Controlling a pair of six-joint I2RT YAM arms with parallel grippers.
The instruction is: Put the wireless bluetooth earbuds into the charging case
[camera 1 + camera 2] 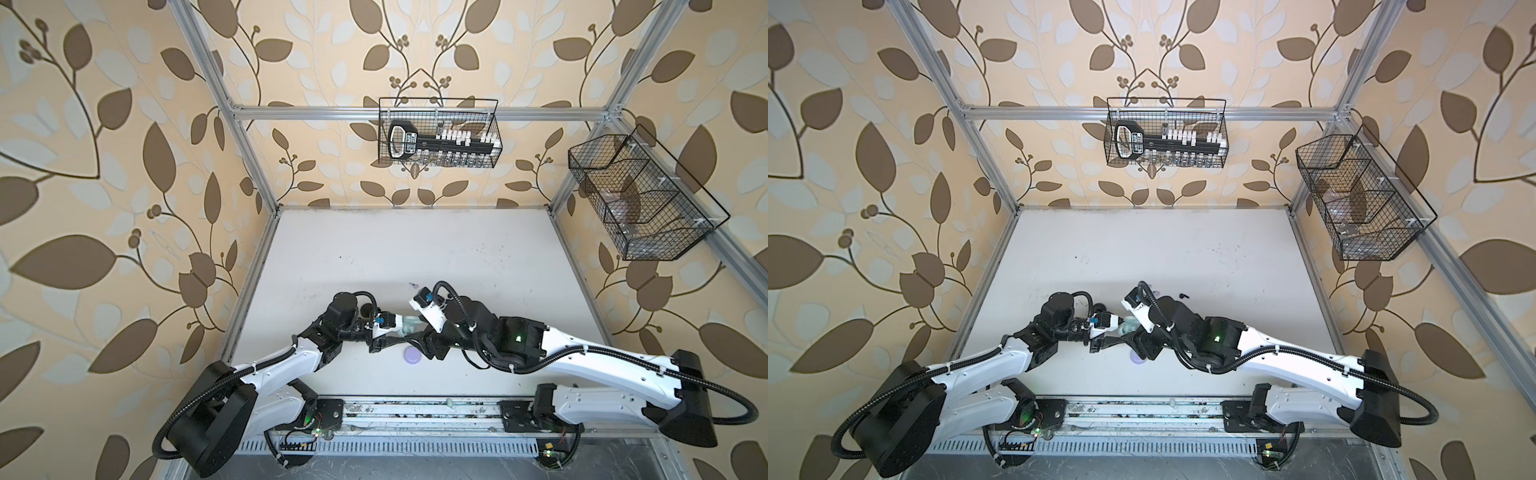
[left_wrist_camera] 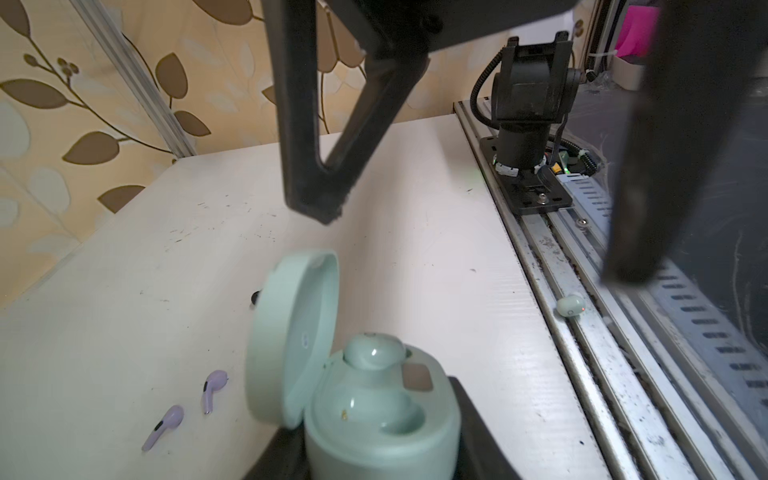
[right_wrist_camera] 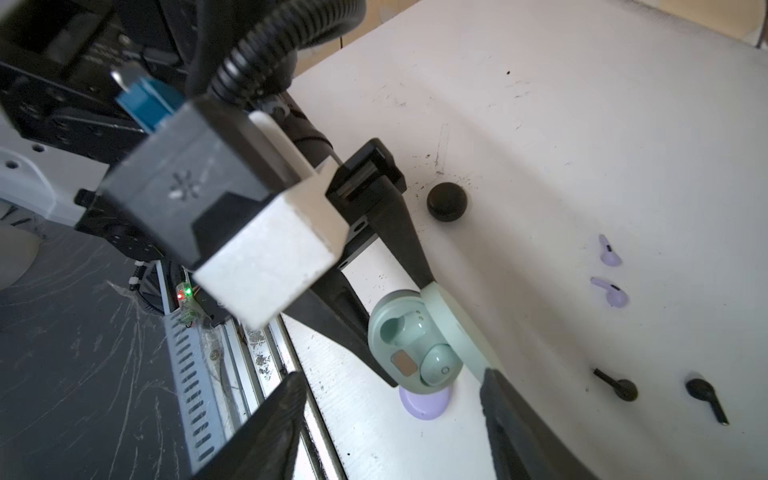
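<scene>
Jaws of the left gripper (image 3: 409, 332) clamp the open mint case (image 2: 365, 444) so it cannot skid, one earbud (image 2: 374, 353) seated inside, its twin (image 2: 570, 306) stranded on the rail (image 2: 538, 249) at five o'clock, right gripper (image 2: 476, 239) hovering above, jaws apart.

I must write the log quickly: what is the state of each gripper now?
Left gripper: closed on the mint charging case.
Right gripper: open, holding nothing.

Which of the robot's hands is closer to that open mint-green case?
Left. The left hand grips the mint-green case by its body. The right hand hangs open just above it, fingers spread, not touching it.
</scene>
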